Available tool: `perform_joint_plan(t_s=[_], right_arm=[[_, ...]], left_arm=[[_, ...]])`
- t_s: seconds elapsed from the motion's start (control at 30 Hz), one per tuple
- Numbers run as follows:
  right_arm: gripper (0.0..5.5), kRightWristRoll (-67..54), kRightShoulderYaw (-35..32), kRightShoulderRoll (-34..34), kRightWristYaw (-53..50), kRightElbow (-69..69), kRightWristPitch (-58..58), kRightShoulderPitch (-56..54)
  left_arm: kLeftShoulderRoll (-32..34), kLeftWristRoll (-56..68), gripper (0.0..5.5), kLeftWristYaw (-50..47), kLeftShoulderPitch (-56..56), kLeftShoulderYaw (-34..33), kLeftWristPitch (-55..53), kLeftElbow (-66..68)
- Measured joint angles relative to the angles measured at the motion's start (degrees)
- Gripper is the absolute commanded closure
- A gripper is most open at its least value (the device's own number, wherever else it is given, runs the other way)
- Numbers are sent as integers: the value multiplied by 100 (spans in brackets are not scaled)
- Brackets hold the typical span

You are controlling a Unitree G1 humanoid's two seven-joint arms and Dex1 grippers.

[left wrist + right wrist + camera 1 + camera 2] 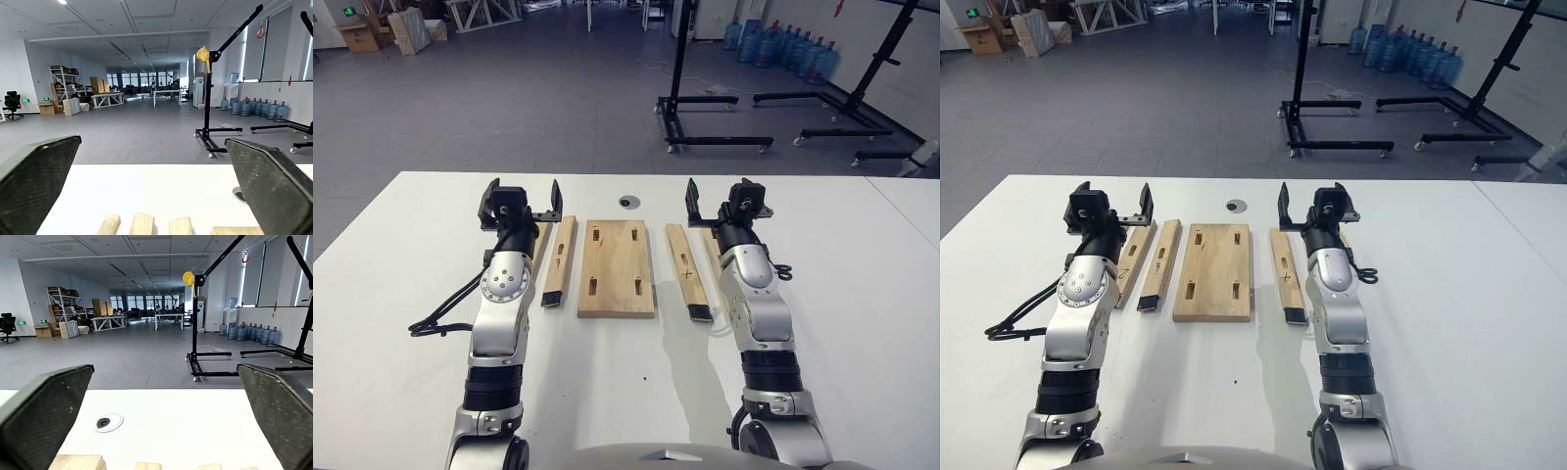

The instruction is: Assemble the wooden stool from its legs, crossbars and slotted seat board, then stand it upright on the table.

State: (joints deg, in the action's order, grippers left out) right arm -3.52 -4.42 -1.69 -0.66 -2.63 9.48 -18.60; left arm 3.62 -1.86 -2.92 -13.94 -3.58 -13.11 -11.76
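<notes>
table: white top, carrying every part listed below.

seat board: pale wood rectangle lying flat at the table's middle, long side running away from the robot. four small rectangular slots, two at the far end and two at the near end. not joined to any other part.

left gripper: above the table, left of the seat board's far end. fingers spread wide, nothing between them.

right gripper: right of the seat board's far end. fingers likewise spread wide and empty.

left slat: narrow wooden strip just left of the seat board and parallel to it, slotted, with a dark near tip. a second strip lies to the left of it, partly under the left arm.

right slat: matching strip just right of the seat board, dark near tip. another strip is partly hidden by the right arm.

cable grommet: small round insert in the table, just beyond the seat board's far edge.
</notes>
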Motion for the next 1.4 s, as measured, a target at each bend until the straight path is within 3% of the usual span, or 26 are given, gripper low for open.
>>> perform_joint_plan(t_s=[1.4], right_arm=[[12,2,38,14,1,26,-3,-6]], left_arm=[[-36,-27,10,-32,-22,77,0,15]])
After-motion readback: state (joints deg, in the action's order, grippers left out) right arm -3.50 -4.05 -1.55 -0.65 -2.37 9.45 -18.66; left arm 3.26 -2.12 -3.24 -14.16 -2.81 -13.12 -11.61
